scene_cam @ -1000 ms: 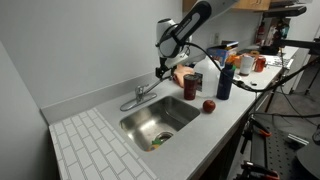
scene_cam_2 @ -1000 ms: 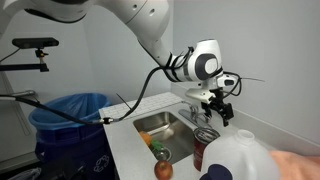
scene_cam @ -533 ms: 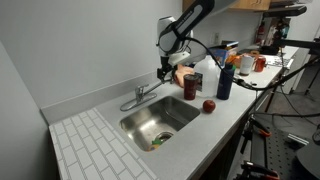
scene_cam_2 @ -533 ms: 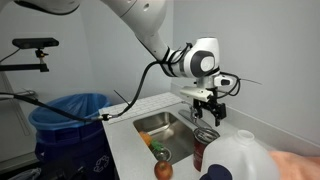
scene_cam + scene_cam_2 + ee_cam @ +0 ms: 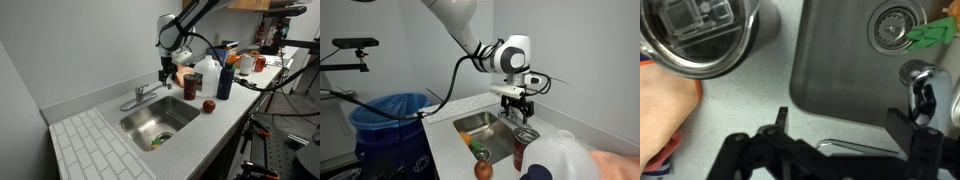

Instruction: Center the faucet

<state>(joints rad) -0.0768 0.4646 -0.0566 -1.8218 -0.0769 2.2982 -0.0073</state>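
The steel sink (image 5: 165, 112) is lying with the chrome faucet (image 5: 140, 96) swung along its back rim, not over the basin. Over the past second the Panda arm (image 5: 470, 45) has been sliding towards the spout. Its gripper (image 5: 850, 112) is hanging spread wide, holding nothing, so the centring push is probably about to start.

Item count, counter (image 5: 232, 112):
- faucet (image 5: 140, 95): one
- sink (image 5: 126, 121): one
- red apple (image 5: 209, 105): one
- dark can (image 5: 191, 86): one
- blue bottle (image 5: 224, 78): one
- white jug (image 5: 208, 68): one

Inside sink:
- drain (image 5: 893, 22): one
- green item (image 5: 930, 35): one

My pincer (image 5: 166, 72): one.
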